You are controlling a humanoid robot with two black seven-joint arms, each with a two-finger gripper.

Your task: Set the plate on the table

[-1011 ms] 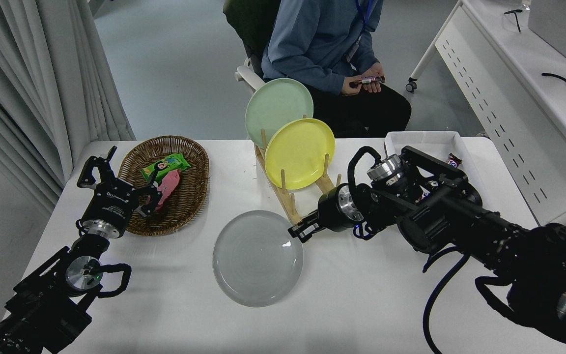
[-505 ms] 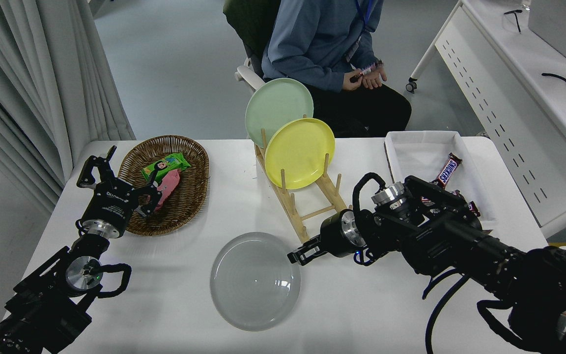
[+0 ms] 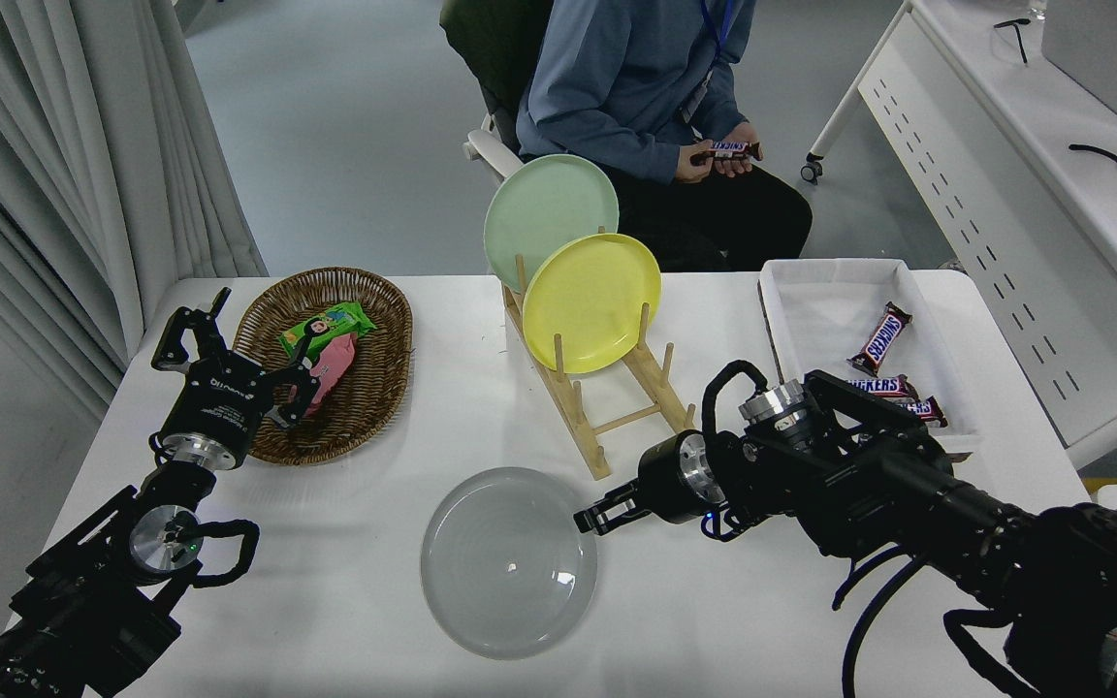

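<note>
The light grey plate [image 3: 508, 562] lies low and flat on the white table [image 3: 743, 620], at the front middle. My right gripper [image 3: 590, 517] comes in from the right and is shut on the plate's upper right rim. My left gripper [image 3: 239, 361] is parked at the lower left, open and empty, beside the wicker basket.
A wooden rack [image 3: 617, 412] holds a yellow plate [image 3: 591, 302] and a pale green plate [image 3: 549, 208] behind the grey one. A wicker basket [image 3: 376, 388] with snack packs stands at the left. A white tray [image 3: 825, 301] with chocolate bars stands at the right. A seated person holds a bar at the far side.
My right gripper has carried the grey plate from beside the rack toward the table's front and lowered it. The left arm has not moved.
</note>
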